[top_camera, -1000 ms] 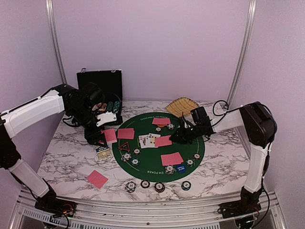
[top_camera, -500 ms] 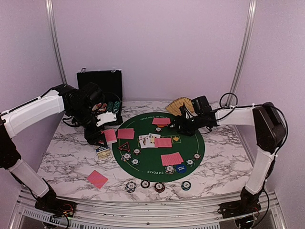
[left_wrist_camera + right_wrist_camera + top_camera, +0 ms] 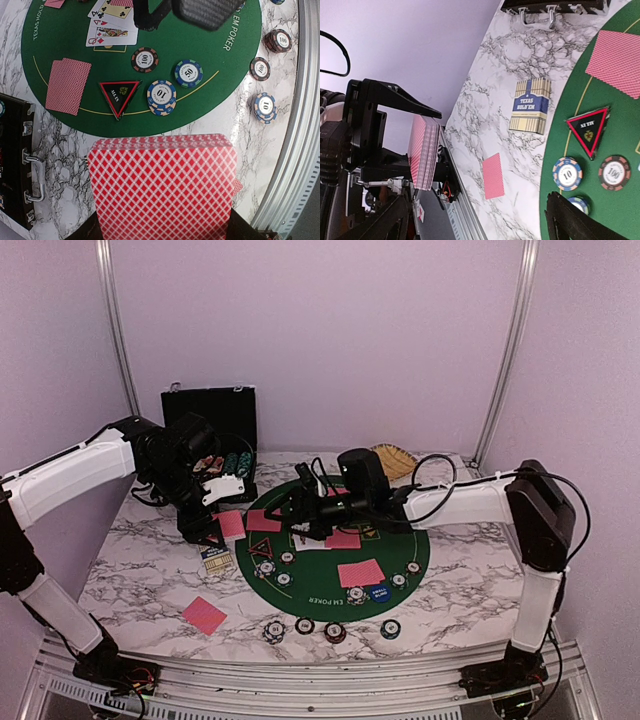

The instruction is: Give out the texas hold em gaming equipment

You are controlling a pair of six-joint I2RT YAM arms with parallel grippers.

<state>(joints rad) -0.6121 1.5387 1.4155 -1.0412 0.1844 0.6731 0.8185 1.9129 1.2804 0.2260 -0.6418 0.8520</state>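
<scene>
The left claw (image 3: 162,230) was clamped on the deck of cards (image 3: 160,185), held at the 9 o'clock edge of the green mat (image 3: 395,545), red backs facing its wrist camera. From the right wrist the deck showed edge-on, running 12 to 6 o'clock. The right claw (image 3: 303,512) hung open over the mat's left part.

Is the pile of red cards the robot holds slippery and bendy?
Probably slippery: the pile of red cards is many loose sheets, its top edges a little staggered. Likely bendy too: edge-on in the right wrist view, each card looks very thin.
</scene>
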